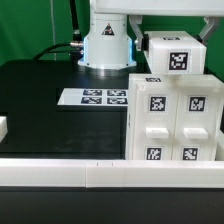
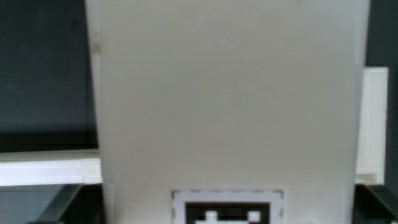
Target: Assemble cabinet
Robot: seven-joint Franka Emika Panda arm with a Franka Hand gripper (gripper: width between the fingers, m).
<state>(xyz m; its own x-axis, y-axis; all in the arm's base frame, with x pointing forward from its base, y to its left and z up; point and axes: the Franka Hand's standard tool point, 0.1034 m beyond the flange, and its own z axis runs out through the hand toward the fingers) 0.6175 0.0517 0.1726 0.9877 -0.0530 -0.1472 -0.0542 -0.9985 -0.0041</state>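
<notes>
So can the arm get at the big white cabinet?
Probably yes: the cabinet stands beside the arm with nothing between, and a white tagged panel fills the wrist view.

A robotics lab: the arm's base [image 1: 105, 45] stands at a black table [image 1: 45, 115] bearing the marker board [image 1: 97, 97].

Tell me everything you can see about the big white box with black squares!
The cabinet is a white box, plastic by its look, standing upright on the black table at the exterior view's right. Its near face is split into blocky panels, each bearing a black-and-white square tag. A smaller white tagged block is held in the gripper at its top; whether joined is unclear.
</notes>
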